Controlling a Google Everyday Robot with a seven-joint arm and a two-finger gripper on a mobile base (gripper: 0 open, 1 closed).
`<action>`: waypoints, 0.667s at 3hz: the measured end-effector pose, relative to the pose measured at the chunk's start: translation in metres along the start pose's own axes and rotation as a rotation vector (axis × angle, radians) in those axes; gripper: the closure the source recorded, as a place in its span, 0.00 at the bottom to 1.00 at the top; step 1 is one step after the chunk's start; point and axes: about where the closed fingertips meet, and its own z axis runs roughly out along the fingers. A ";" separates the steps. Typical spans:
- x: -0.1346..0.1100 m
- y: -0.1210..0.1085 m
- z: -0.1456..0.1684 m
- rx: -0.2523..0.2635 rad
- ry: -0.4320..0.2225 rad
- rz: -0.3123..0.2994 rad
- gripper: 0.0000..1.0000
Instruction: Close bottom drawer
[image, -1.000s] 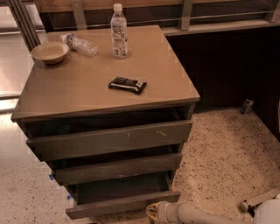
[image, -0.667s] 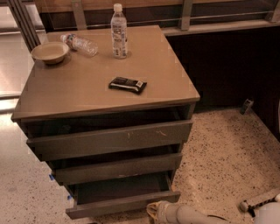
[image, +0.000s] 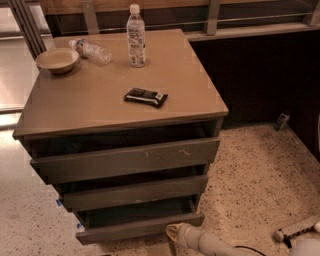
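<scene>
The bottom drawer (image: 140, 227) is the lowest of three dark grey-brown drawers in a cabinet. It stands pulled out past the two above it, and its shallow tray (image: 135, 212) shows open from above. My gripper (image: 173, 233) is at the bottom edge of the view, on the end of a pale arm (image: 210, 244) that comes in from the lower right. It sits right at the lower right part of the bottom drawer's front panel. I cannot tell whether it touches the panel.
The middle drawer (image: 135, 192) and top drawer (image: 125, 160) also stand slightly out. On the cabinet top (image: 90, 107) are an upright bottle (image: 135, 37), a lying bottle (image: 91, 50), a bowl (image: 57, 60) and a dark packet (image: 145, 97). Speckled floor (image: 255, 185) lies to the right.
</scene>
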 end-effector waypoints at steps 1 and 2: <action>0.000 -0.024 0.015 0.041 -0.007 -0.030 1.00; 0.002 -0.042 0.026 0.065 -0.014 -0.036 1.00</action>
